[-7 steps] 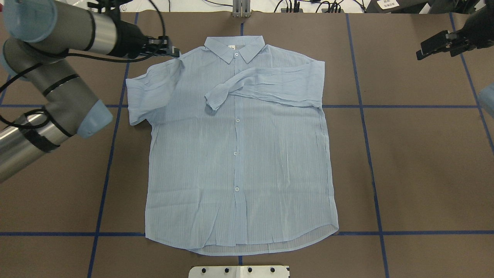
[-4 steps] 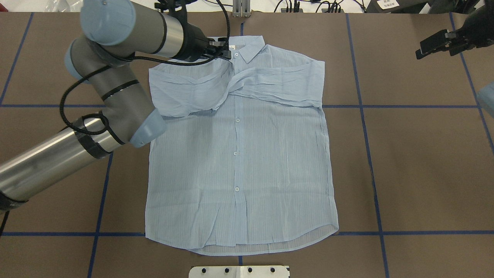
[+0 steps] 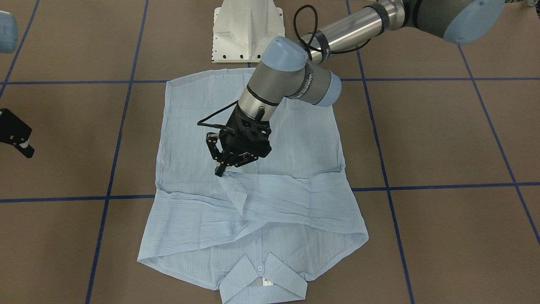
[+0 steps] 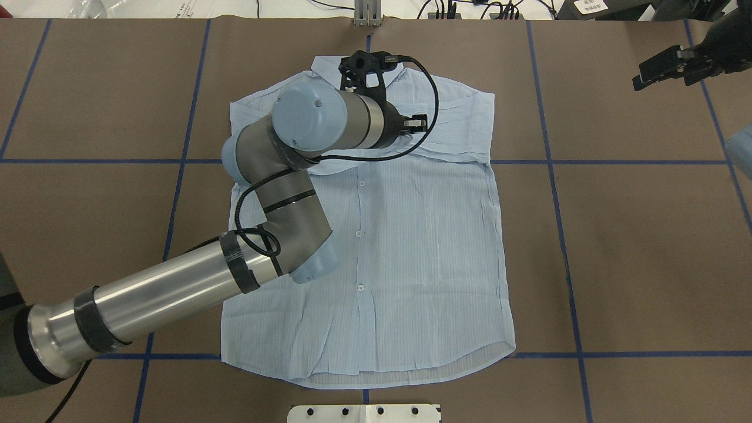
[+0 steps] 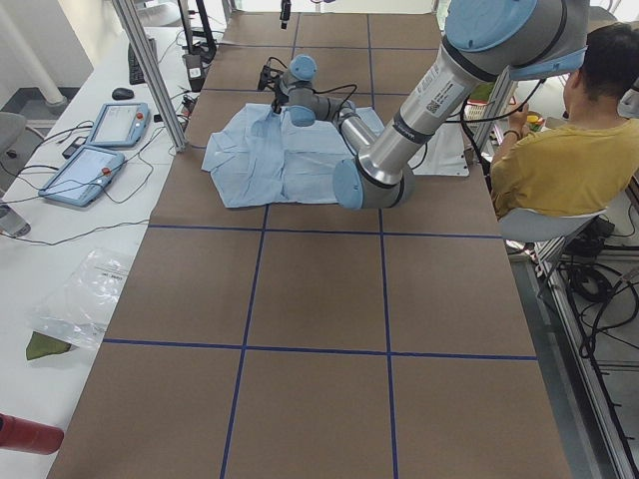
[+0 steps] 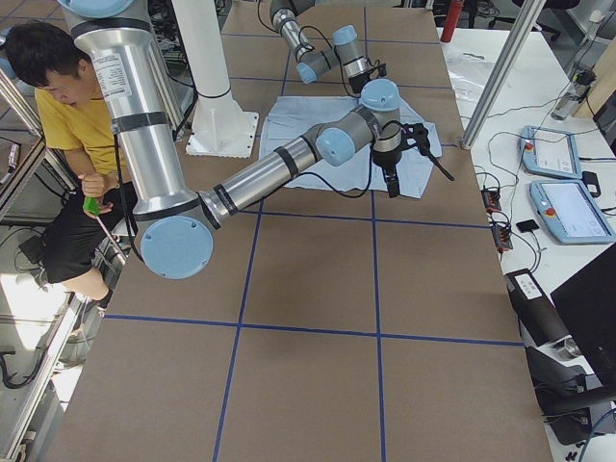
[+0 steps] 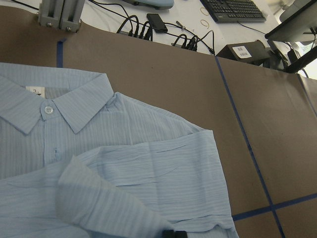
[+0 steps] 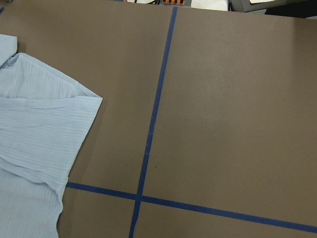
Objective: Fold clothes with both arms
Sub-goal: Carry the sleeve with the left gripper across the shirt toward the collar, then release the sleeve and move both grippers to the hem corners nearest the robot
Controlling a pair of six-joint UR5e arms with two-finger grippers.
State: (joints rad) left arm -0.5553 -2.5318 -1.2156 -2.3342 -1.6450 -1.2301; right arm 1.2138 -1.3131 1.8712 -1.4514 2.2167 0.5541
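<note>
so the pale blue finely striped button-up shirt point(image 4: 423, 252) lies flat, buttons up, on the brown blue-taped table point(image 4: 646, 235), hem nearest the robot, collar far. black left gripper point(image 3: 220, 171) is clenched on a sleeve point(image 3: 287, 198) tip over the chest. black right gripper point(image 4: 658, 69) hangs way off to the side, can't tell if open tbh.

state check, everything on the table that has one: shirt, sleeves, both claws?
shirt, flat, front up, buttoned.
right-side sleeve, folded across chest.
left-side sleeve, folded over it, cuff pinched.
left claw, shut on left-side sleeve.
right claw, empty, off the shirt; open or shut unclear.
</note>
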